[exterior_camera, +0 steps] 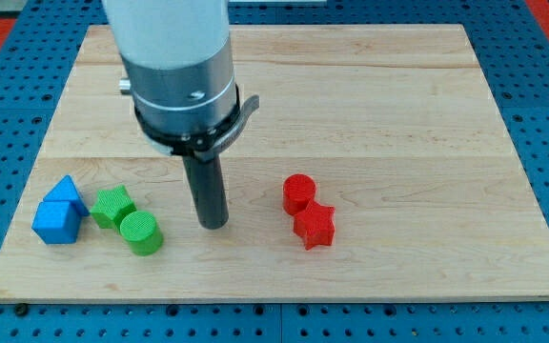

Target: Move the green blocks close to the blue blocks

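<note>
Two blue blocks sit at the view's lower left: a blue triangle (66,190) touching a blue cube (55,221) just below it. A green star (112,206) lies right of them, and a green cylinder (141,232) touches the star's lower right. My tip (214,224) rests on the board to the right of the green cylinder, a short gap away, touching no block. The rod rises from it into the grey arm body (181,76).
A red cylinder (299,193) and a red star (315,227) touch each other right of my tip. The wooden board (398,114) lies on a blue perforated table; its bottom edge runs just below the blocks.
</note>
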